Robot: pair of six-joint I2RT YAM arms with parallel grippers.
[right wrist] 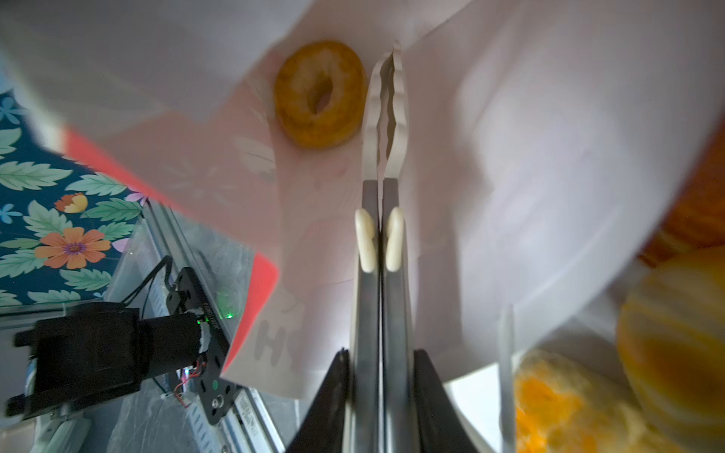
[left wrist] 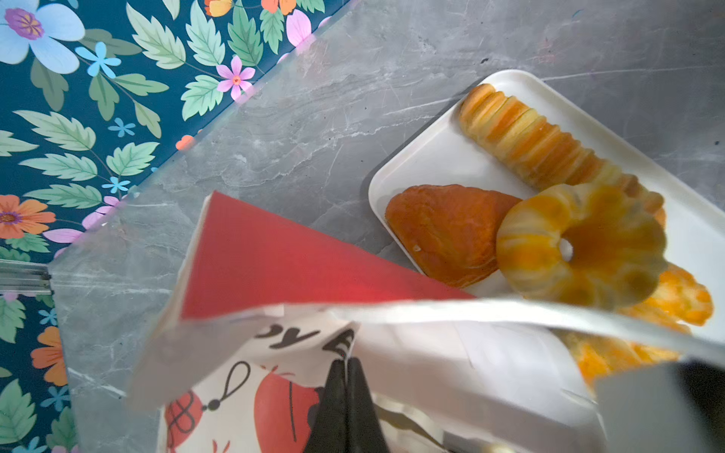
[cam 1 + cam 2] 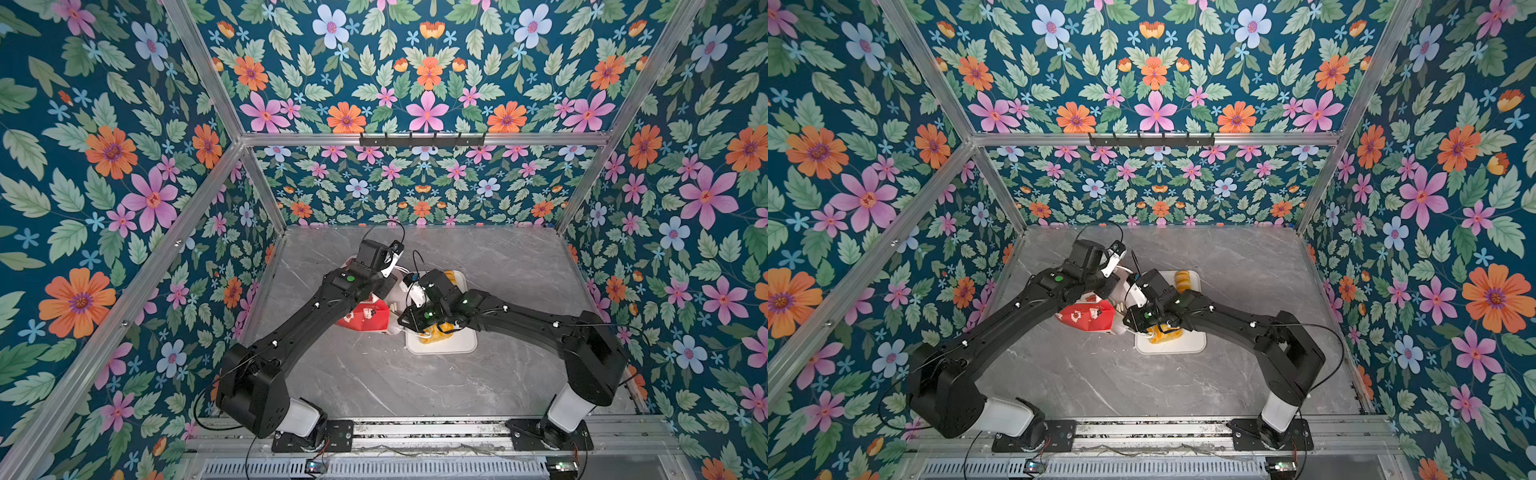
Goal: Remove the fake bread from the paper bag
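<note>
Soft even light; blurred wrist-view foregrounds.

We see two black arms (image 3: pixel 299 324) meet over the middle of the grey table (image 3: pixel 519 270). The red paper bag (image 3: pixel 365 316) lies beside a white tray (image 3: pixel 461 345), on its left-edge side; fake bread (image 3: pixel 432 334) rests on the tray.

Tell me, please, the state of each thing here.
Paper bag: tipped toward the tray, mouth open.
Left gripper: jaws shut on the bag's rim.
Right gripper: jaws shut on tongs.
Tongs: closed, empty, inside the bag.
Ring pastry: inside the bag, ungripped.
White tray: holds other pastries.
</note>
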